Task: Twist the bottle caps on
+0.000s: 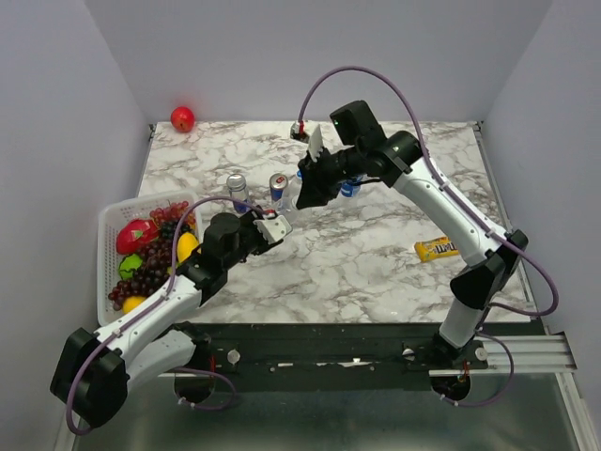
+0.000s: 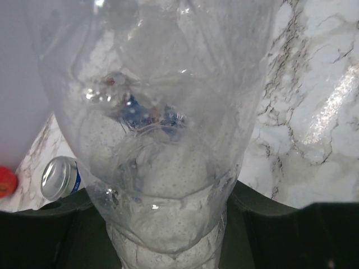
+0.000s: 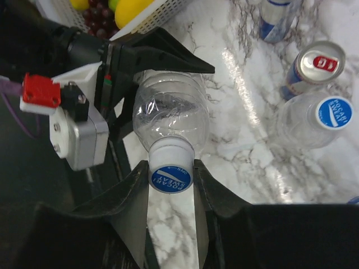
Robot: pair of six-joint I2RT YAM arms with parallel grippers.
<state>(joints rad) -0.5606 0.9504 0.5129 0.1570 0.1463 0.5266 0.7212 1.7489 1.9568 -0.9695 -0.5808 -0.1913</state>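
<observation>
Your left hand [image 1: 270,225] grips the clear plastic bottle [image 3: 171,109]; your right hand [image 3: 171,188] pinches its round blue screw cap [image 3: 171,178]. Next, probably twist it tight.

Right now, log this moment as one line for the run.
left gripper: shut on bottle | right gripper: shut on blue cap | blue cap: on bottle mouth, tightness cannot tell

- Your basket [image 1: 113,221] sits at the table's [image 1: 376,268] left edge, with fruit [image 1: 155,254] in it.
- A can [image 1: 237,186] and another can [image 1: 279,186] stand behind the left gripper [image 1: 274,225], right of the basket.
- The bottle [image 3: 171,112] lies in the left gripper, and its cap [image 3: 171,178] sits between the right gripper's [image 3: 170,171] fingers.
- A second bottle [image 3: 314,117] stands just beside one can.
- A snack packet [image 1: 437,249] lies well apart, toward your right.
</observation>
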